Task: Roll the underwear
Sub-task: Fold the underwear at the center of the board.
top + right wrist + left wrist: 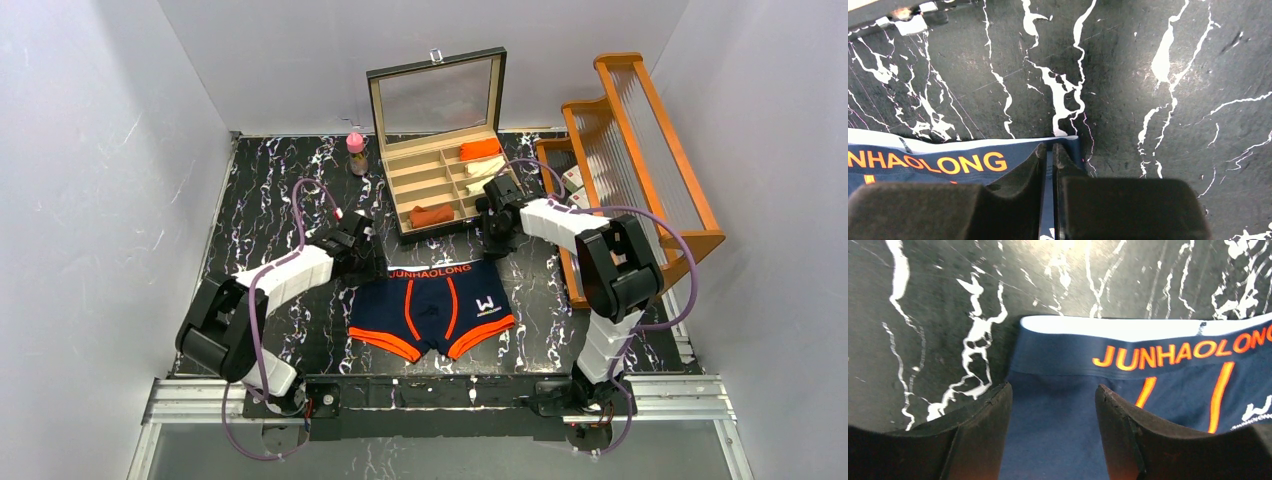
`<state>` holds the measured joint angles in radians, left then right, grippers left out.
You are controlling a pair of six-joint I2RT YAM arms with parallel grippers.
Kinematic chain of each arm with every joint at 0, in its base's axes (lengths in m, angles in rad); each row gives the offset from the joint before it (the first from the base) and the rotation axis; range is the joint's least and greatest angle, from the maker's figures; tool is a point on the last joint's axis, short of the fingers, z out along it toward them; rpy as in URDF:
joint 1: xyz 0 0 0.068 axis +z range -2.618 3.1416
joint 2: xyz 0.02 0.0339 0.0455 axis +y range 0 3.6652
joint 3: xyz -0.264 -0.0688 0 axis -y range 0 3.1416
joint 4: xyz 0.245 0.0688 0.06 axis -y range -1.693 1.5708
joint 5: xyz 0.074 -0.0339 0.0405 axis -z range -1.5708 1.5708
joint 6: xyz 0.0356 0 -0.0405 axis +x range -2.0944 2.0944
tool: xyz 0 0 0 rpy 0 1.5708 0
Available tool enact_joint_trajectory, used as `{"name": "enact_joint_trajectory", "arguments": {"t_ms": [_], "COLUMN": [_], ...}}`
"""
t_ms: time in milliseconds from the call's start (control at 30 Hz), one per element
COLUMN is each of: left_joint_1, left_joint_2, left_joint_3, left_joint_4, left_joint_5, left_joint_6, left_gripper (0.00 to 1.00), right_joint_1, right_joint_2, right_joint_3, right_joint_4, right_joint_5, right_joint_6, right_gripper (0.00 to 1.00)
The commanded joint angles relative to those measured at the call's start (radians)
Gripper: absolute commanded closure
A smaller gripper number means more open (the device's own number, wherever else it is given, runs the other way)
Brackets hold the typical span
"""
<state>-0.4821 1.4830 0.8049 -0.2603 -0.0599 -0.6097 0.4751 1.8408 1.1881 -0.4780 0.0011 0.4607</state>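
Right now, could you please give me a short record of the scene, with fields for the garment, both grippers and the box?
garment: navy underwear lying flat on the table, waistband toward the box
left gripper: open, over the garment's left side near the waistband
right gripper: shut on the waistband's right corner
box: lid up, holds an orange roll
progress: rolling not yet begun
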Motion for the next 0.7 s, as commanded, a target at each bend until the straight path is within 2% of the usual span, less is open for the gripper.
{"name": "enact_joint_trajectory", "arguments": {"t_ms": [0, 100, 167, 233, 300, 333, 433, 533, 667], "left_joint_1": [0.046, 0.059, 0.062, 0.062, 0.062, 0.062, 0.067, 0.072, 0.074], "left_joint_2": [0.006, 0.017, -0.012, -0.067, -0.156, -0.206, -0.321, -0.404, -0.512], "left_joint_3": [-0.032, -0.032, -0.043, -0.055, -0.067, -0.075, -0.119, -0.184, -0.261], "left_joint_4": [0.015, -0.042, -0.064, -0.071, -0.083, -0.095, -0.138, -0.189, -0.244], "left_joint_5": [-0.095, -0.143, -0.147, -0.129, -0.096, -0.078, -0.028, 0.024, 0.045], "left_joint_6": [0.019, 0.007, 0.004, -0.005, -0.024, -0.037, -0.089, -0.142, -0.22], "left_gripper": [0.41, 0.39, 0.38, 0.37, 0.35, 0.35, 0.32, 0.32, 0.32], "right_joint_1": [-0.001, -0.002, -0.002, -0.002, -0.001, -0.001, 0.021, 0.079, 0.253], "right_joint_2": [0.013, -0.007, -0.052, -0.083, -0.117, -0.129, -0.147, -0.147, -0.135], "right_joint_3": [-0.001, 0.024, 0.064, 0.1, 0.137, 0.152, 0.189, 0.227, 0.301], "right_joint_4": [-0.02, -0.037, -0.045, -0.051, -0.047, -0.047, -0.051, -0.07, -0.1], "right_joint_5": [0.08, 0.078, 0.016, -0.058, -0.131, -0.159, -0.196, -0.124, 0.13], "right_joint_6": [-0.072, -0.091, -0.118, -0.126, -0.119, -0.113, -0.068, -0.022, 0.012], "right_gripper": [0.79, 0.76, 0.71, 0.65, 0.54, 0.51, 0.49, 0.49, 0.49]}}
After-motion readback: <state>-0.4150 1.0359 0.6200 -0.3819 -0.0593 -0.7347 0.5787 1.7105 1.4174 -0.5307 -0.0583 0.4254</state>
